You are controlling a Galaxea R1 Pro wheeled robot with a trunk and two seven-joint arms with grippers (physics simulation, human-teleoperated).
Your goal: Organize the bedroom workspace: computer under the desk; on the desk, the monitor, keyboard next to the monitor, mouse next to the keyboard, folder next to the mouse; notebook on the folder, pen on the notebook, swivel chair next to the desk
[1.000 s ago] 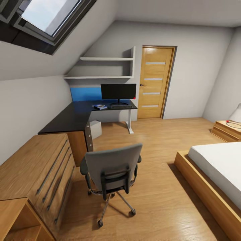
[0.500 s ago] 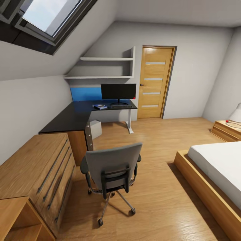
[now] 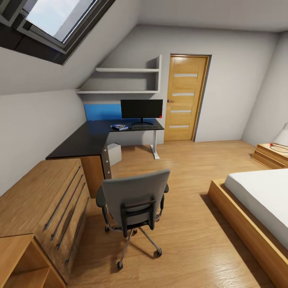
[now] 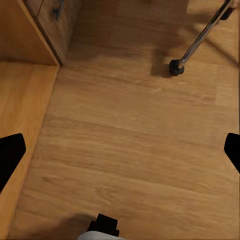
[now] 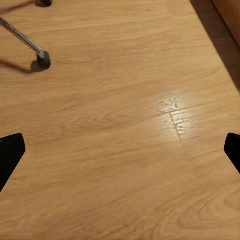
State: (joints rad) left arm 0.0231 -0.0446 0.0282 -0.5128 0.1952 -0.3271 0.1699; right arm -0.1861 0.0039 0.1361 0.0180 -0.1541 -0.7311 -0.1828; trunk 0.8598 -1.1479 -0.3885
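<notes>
I had the left gripper [image 4: 120, 150] and right gripper [image 5: 120, 150] spread wide over bare floor [image 5: 125, 125], a swivel chair [image 3: 134, 200] caster just ahead of each.

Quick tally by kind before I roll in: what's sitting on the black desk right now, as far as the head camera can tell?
Monitor: 1
Keyboard: 1
Blue folder stack: 1, too small to split into folder, notebook and pen
Total: 3 on the desk
</notes>
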